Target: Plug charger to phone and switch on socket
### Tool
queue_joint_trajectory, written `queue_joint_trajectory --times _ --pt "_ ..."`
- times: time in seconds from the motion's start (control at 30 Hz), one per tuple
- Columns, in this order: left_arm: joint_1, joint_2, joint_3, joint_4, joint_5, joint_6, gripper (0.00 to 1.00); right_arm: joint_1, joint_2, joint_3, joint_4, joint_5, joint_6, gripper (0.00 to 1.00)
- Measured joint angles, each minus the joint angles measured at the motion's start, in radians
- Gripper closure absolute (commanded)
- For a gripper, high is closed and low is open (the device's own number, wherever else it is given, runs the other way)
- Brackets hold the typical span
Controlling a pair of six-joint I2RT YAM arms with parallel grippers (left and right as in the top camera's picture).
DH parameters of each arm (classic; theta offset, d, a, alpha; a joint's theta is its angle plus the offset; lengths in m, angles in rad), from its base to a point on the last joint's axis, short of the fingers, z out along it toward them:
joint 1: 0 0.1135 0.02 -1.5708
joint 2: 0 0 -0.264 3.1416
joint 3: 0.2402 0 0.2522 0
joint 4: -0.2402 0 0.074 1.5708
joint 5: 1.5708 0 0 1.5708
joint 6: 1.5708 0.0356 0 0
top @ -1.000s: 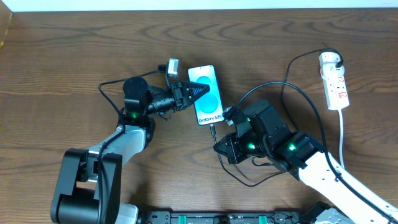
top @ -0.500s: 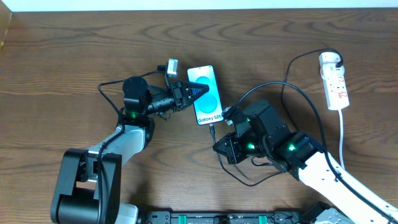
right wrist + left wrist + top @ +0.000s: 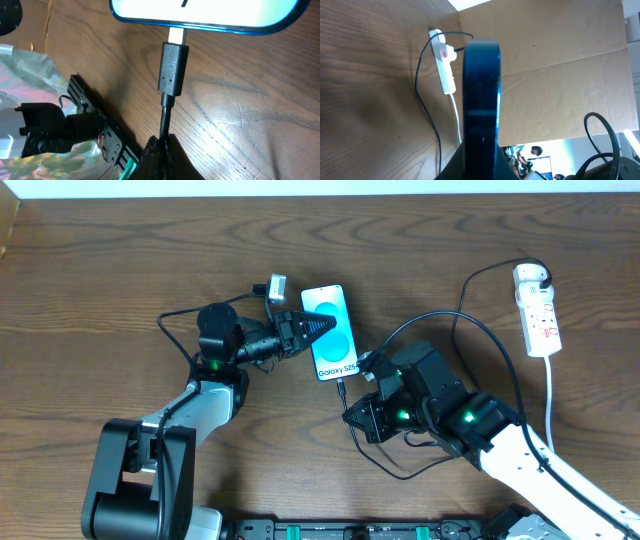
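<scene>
The phone (image 3: 331, 333) is held above the table with its blue screen lit. My left gripper (image 3: 317, 326) is shut on the phone; in the left wrist view the phone (image 3: 481, 95) stands edge-on between the jaws of the left gripper (image 3: 481, 148). My right gripper (image 3: 351, 413) is shut on the charger cable just behind its connector (image 3: 342, 391). In the right wrist view the connector (image 3: 173, 67) has its metal tip (image 3: 176, 36) at the phone's bottom edge (image 3: 200, 14), with part of the tip still showing. The socket (image 3: 538, 313) lies far right, with a white plug (image 3: 531, 276) at its far end.
The black cable (image 3: 462, 310) loops from the right gripper up to the socket. A thick white cord (image 3: 550, 395) runs from the socket toward the front edge. Brown cardboard (image 3: 555, 70) stands behind the table in the left wrist view.
</scene>
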Motion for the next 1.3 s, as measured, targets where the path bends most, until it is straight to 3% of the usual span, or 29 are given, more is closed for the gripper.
queue_joint_trajectory --times 1.3 --pt "-0.008 0.008 0.000 0.028 0.012 0.000 0.92 0.000 -0.030 0.000 -0.038 0.019 -0.004 0.99"
